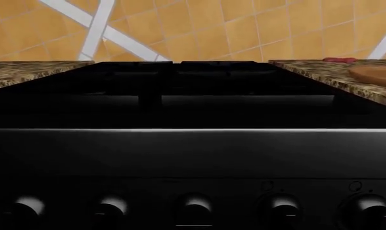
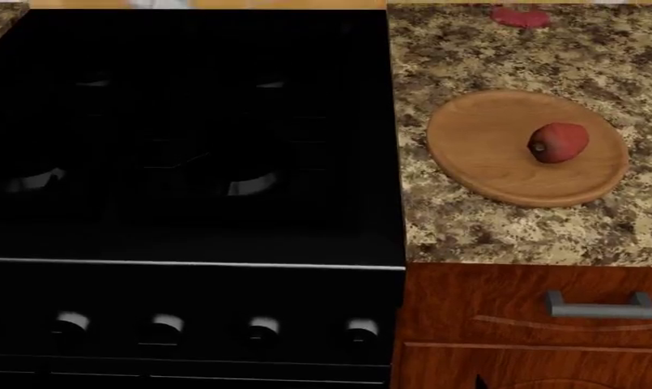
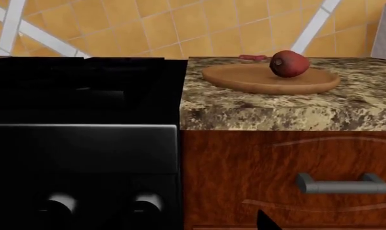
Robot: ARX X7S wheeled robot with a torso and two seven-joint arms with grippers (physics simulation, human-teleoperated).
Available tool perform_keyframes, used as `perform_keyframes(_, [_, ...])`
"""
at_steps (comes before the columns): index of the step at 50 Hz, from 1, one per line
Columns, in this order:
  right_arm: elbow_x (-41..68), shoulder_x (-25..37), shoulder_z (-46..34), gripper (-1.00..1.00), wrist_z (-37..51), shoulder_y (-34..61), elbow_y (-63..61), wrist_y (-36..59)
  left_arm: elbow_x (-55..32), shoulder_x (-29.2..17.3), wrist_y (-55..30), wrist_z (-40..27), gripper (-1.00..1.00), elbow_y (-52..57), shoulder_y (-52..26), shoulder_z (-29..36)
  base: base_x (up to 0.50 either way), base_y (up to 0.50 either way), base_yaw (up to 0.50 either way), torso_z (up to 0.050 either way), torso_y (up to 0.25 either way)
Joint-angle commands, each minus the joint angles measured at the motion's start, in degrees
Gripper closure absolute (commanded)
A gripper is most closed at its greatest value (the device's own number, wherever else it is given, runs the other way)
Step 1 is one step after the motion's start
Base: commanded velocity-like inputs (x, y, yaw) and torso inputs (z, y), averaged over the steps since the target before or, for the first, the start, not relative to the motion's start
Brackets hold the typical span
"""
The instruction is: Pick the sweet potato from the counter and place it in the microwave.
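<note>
So we see the sweet potato (image 2: 559,142) at three o'clock on the board (image 2: 487,162), on the counter (image 2: 466,219) beside the stovetop (image 2: 185,130); the right gripper's fingertips just in view at the bottom edge.

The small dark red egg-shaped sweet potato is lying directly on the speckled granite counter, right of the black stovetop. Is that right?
Not quite. The small dark red egg-shaped sweet potato rests on the round wooden board, which lies on the speckled granite counter right of the black stovetop. The head view shows it; the right wrist view agrees.
</note>
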Motion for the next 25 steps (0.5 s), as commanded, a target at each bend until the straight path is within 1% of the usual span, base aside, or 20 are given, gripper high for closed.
perform_keyframes(1, [0.7,0.6,-0.6,-1.0,0.6,0.2,0.3,-0.3,0.1,-0.6,-0.5,-1.1,-1.0,0.3,-0.1,1.1,0.0,0.0,0.0,0.0,0.0])
perform_keyframes(2, [0.8,0.6,-0.7,-1.0,0.7,0.2,0.3,-0.3,-0.6,-0.6,0.9,-1.0,-1.0,0.1,0.1,0.6,0.0,0.0,0.0,0.0,0.0])
perform_keyframes(8, [1.2,0.8,-0.7,-1.0,1.1,-0.1,-0.1,-0.6,-0.8,-0.7,1.9,-1.8,-1.0,0.1,0.4,0.5,0.0,0.0,0.0,0.0,0.0])
perform_keyframes(10, [2.1,1.1,-0.5,-1.0,1.3,0.0,-1.7,1.7,-1.4,-0.7,-0.6,-3.0,-1.0,1.3,0.0,-0.3,0.0,0.0,0.0,0.0,0.0])
perform_keyframes(11, [2.8,1.2,-0.2,-1.0,2.0,0.3,-3.6,5.4,0.5,-0.8,-0.6,-4.7,-1.0,2.9,0.4,-0.2,0.0,0.0,0.0,0.0,0.0])
perform_keyframes(14, [2.3,1.6,-0.4,-1.0,3.9,0.7,-7.2,10.6,1.1,-1.2,-7.7,-7.3,-1.0,9.4,0.6,-1.2,0.0,0.0,0.0,0.0,0.0])
perform_keyframes(17, [3.7,2.2,0.7,-1.0,4.6,0.6,-11.7,14.2,3.3,-1.6,-18.5,-10.8,-1.0,18.8,0.2,-1.7,0.0,0.0,0.0,0.0,0.0])
perform_keyframes(21, [4.8,3.0,1.8,-1.0,6.2,1.0,-17.9,19.4,2.0,-1.9,-30.4,-11.5,-1.0,30.7,-1.5,-2.3,0.0,0.0,0.0,0.0,0.0])
perform_keyframes(22, [4.7,3.2,1.8,-1.0,6.5,1.1,-18.8,20.2,1.4,-1.9,-32.3,-11.5,-1.0,32.6,-1.7,-2.6,0.0,0.0,0.0,0.0,0.0])
perform_keyframes(23, [5.1,3.6,2.1,-1.0,6.8,1.3,-21.2,21.9,0.6,-2.0,-38.0,-11.9,-1.0,36.9,-3.0,-3.1,0.0,0.0,0.0,0.0,0.0])
perform_keyframes(24, [5.8,3.9,2.5,-1.0,6.9,1.6,-22.9,23.5,0.2,-2.0,-41.9,-12.0,-1.0,39.9,-4.0,-3.3,0.0,0.0,0.0,0.0,0.0])
perform_keyframes(25, [6.1,4.1,2.7,-1.0,7.0,1.8,-23.6,24.3,-0.1,-2.1,-43.6,-12.1,-1.0,41.4,-4.4,-3.4,0.0,0.0,0.0,0.0,0.0])
